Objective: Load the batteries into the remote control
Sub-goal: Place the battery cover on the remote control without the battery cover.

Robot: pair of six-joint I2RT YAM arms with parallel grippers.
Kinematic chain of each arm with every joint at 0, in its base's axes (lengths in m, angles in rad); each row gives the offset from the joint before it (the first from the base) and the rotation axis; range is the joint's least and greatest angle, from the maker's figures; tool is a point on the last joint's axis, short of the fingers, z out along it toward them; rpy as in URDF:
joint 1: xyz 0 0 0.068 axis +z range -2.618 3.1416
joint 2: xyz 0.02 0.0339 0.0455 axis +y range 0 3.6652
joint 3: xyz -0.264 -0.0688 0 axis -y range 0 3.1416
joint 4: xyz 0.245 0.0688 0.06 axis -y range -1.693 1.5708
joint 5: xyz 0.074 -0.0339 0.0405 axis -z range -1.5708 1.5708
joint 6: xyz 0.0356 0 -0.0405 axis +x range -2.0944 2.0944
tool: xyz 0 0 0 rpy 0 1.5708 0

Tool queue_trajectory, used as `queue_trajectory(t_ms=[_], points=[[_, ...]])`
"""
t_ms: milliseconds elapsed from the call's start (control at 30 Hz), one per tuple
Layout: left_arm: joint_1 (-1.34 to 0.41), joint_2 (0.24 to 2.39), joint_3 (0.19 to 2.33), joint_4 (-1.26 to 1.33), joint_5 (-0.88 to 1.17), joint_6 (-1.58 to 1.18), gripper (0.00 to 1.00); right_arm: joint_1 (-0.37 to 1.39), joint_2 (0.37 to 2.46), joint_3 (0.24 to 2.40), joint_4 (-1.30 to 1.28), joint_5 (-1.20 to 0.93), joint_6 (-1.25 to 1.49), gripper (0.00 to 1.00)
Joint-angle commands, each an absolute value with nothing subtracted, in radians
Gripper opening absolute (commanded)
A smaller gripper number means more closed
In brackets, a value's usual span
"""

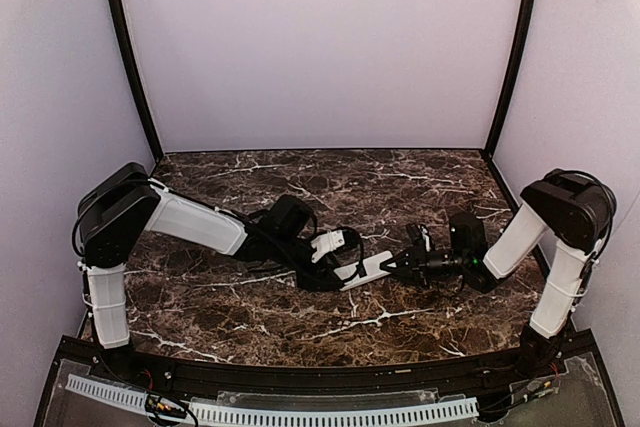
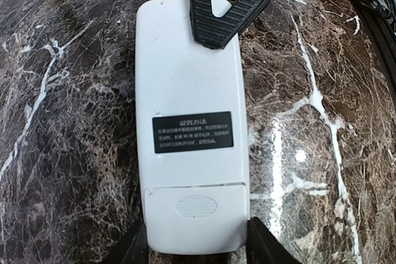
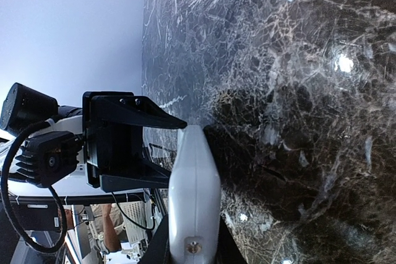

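The remote control (image 1: 366, 269) is held between my two grippers over the middle of the table. In the left wrist view its plain white back (image 2: 189, 78) faces the camera, with a black label (image 2: 192, 132) and a cover plate (image 2: 197, 205) sitting in place at the near end. My left gripper (image 2: 197, 248) is shut on the long sides of that end. The right gripper (image 3: 193, 245) is shut on the opposite end, which shows edge-on in the right wrist view. The batteries are out of view.
The dark marble table (image 1: 250, 307) stretches all round the remote. Pale purple walls (image 1: 320, 47) and black frame posts (image 1: 128, 57) close it in at the back and sides. Both arm bases stand at the near edge.
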State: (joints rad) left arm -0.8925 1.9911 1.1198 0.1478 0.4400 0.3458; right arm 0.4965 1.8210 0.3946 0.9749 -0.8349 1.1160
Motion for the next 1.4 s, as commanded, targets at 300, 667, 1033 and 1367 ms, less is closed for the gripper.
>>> queue_trajectory(t_ms=[300,667,1033,1367], points=[[-0.916,2.059,1.148,0.101,0.404,0.359,0.31,0.517,1.814,0.403,0.905,-0.816,1.091,0.0],[-0.92,2.071,1.147,0.081,0.358,0.38,0.43,0.517,1.807,0.403,0.889,-0.815,1.086,0.0],[-0.92,2.069,1.149,0.075,0.407,0.375,0.58,0.517,1.798,0.397,0.865,-0.805,1.079,0.0],[-0.92,2.053,1.138,0.075,0.39,0.381,0.72,0.517,1.794,0.396,0.852,-0.799,1.077,0.0]])
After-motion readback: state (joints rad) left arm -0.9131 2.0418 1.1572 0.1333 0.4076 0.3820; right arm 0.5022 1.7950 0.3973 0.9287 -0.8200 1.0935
